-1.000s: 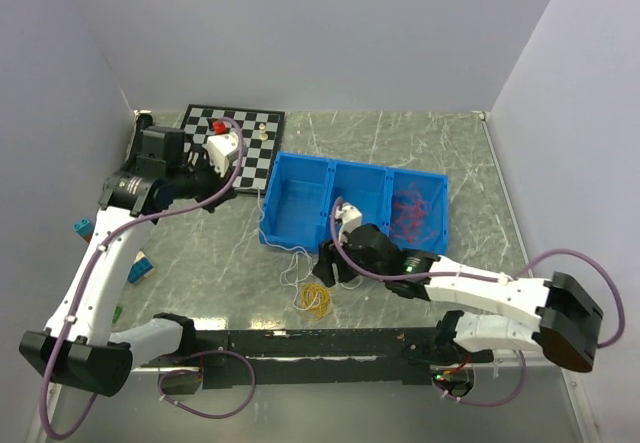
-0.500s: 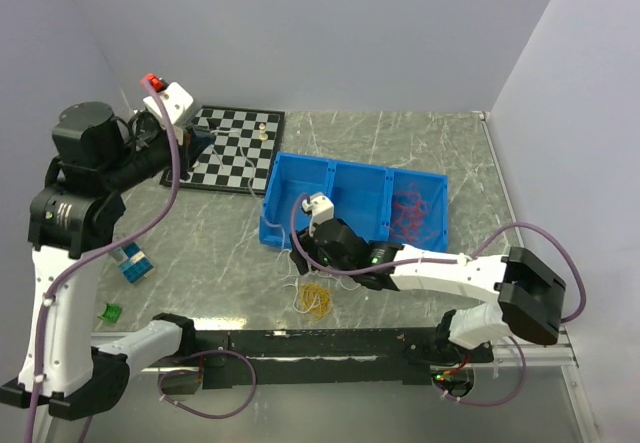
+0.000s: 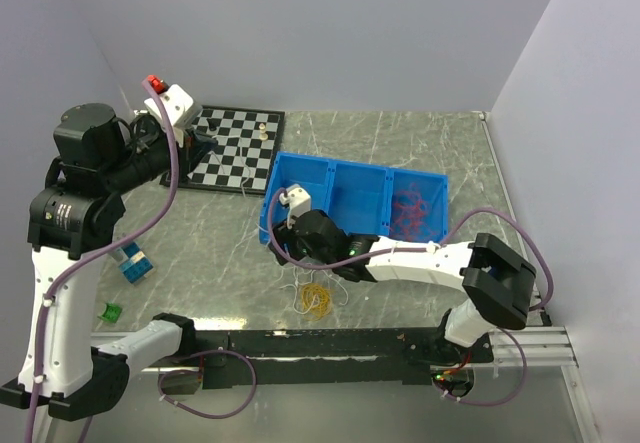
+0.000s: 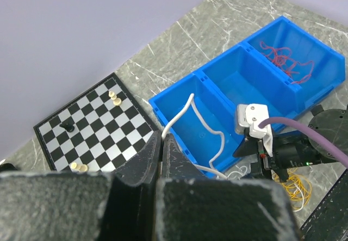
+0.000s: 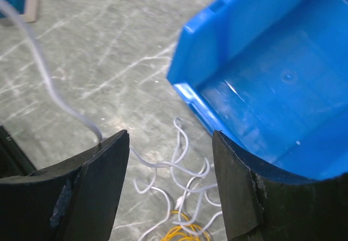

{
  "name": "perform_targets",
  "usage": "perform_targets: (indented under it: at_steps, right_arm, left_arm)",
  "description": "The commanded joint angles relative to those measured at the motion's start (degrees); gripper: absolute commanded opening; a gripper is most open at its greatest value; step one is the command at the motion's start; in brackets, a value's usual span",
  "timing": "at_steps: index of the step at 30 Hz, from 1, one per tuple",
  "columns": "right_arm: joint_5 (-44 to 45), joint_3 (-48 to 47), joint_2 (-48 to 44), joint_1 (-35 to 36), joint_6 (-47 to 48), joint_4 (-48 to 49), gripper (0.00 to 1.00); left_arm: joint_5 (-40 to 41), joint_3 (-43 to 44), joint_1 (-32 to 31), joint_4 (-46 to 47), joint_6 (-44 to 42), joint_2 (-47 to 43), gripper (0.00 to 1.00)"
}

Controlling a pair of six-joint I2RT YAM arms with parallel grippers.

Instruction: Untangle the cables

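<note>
White cable [image 4: 191, 104] pinched at one end between the pressed-together fingers of the left gripper [image 4: 162, 143]. From there it hangs through the air to the left of the blue bin [image 4: 244, 78], down towards the right gripper. Its far part is heaped in loose loops [image 5: 175, 167] on the table [image 5: 109, 45] at the bin's near-left corner, one strand rising off to the left. Yellow cable [image 3: 317, 301] coiled just beside those loops; red cable [image 3: 415, 208] bunched in the right compartment. Bin wall noted close against the loops. Chessboard [image 3: 235, 143] with a few chess pieces [image 4: 114, 97] behind; blue block [image 3: 133, 265] well apart at left. Right arm laid low along the bin front; right gripper [image 5: 168, 181] spread wide over the white loops, nothing gripped. Left arm raised high, left gripper over the chessboard's edge.
</note>
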State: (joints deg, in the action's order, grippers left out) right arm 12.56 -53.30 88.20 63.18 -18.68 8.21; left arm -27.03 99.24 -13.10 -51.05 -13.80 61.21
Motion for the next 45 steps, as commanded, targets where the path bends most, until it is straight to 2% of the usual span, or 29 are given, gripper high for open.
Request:
perform_targets:
  at_steps: [1, 10, 16, 26, 30, 32, 33, 35, 38, 45]
  right_arm:
    - [-4.03, 0.12, -1.37, 0.19, 1.71, 5.24, 0.69]
    - [-2.1, 8.9, -8.12, 0.1, -1.62, 4.98, 0.66]
    - [-4.2, 10.94, -12.44, 0.02, -0.31, 6.73, 0.7]
    - [-7.63, 3.21, -2.96, 0.1, 3.21, 8.49, 0.72]
    - [-8.86, -0.22, 1.26, 0.19, 3.47, 8.41, 0.68]
    - [-9.48, -1.89, 3.02, 0.1, 3.38, 7.62, 0.62]
    - [-8.96, -2.94, 3.81, 0.1, 3.3, 6.66, 0.54]
    - [-7.21, -4.26, 3.73, 0.1, 3.73, 4.81, 0.36]
    - [-3.52, -5.06, -0.82, 0.1, 6.27, 3.66, 0.0]
    - [0.1, -11.82, -11.99, -0.42, 14.89, -3.02, 0.0]
  left_arm:
    - [1.53, 1.31, -0.17, 1.12, 0.88, -0.65, 0.02]
    - [6.9, 1.74, -0.17, 4.38, 2.81, -0.04, 0.02]
    - [5.41, 2.71, -0.17, 4.11, 3.43, 0.75, 0.02]
    - [5.23, 1.57, -0.08, 4.2, 3.34, 1.02, 0.03]
    - [5.32, 1.31, -0.26, 4.38, 3.25, 1.1, 0.03]
    - [5.58, 1.13, -0.17, 4.46, 3.17, 1.1, 0.02]
    - [5.75, 1.04, -0.17, 4.46, 2.99, 1.19, 0.02]
    - [6.11, 0.78, -0.08, 4.47, 2.91, 1.02, 0.02]
    - [6.9, -0.45, -0.17, 4.64, 2.38, 0.58, 0.02]
    - [8.48, -6.77, -0.17, 6.31, 2.38, -1.0, 0.02]
